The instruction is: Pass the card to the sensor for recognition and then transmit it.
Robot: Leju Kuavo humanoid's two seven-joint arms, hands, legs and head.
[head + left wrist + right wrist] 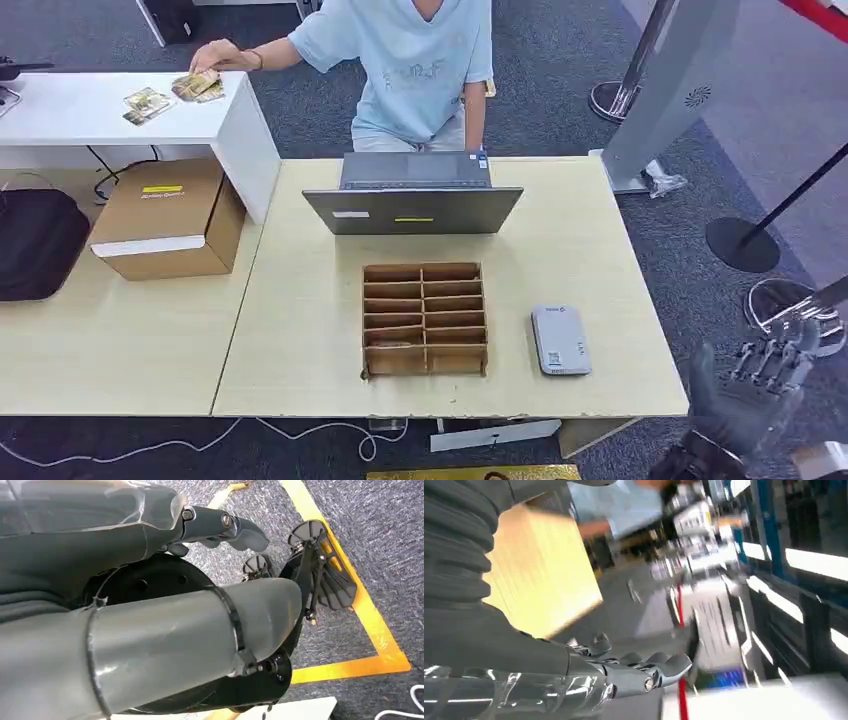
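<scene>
A pale wood desk (pixel 300 330) stands on dark grey-blue carpet (pixel 560 90), butted against a second wooden surface on the left that carries a cardboard box (pixel 165 232) and a black bag (pixel 35 243). On the desk sit a grey laptop (pixel 413 200) at the far edge, a brown cardboard divider tray (pixel 425 320) with two columns of slots in the middle, and — just to the right of the tray — a small grey sensor (pixel 560 340) lying flat.

A person in a light blue shirt (pixel 405 60) sits behind the laptop, one hand (pixel 215 55) reaching to the cards (pixel 197 86) lying on a white side desk (pixel 110 110) at far left.

The right robot hand (pixel 755 385) hovers off the desk's near right corner, fingers apart and holding nothing. The left robot hand (pixel 220 527) hangs over carpet marked with yellow tape (pixel 360 605), fingers loose, nothing in them.

A stanchion base (pixel 742 243) and a grey stand (pixel 670 90) sit to the right.
</scene>
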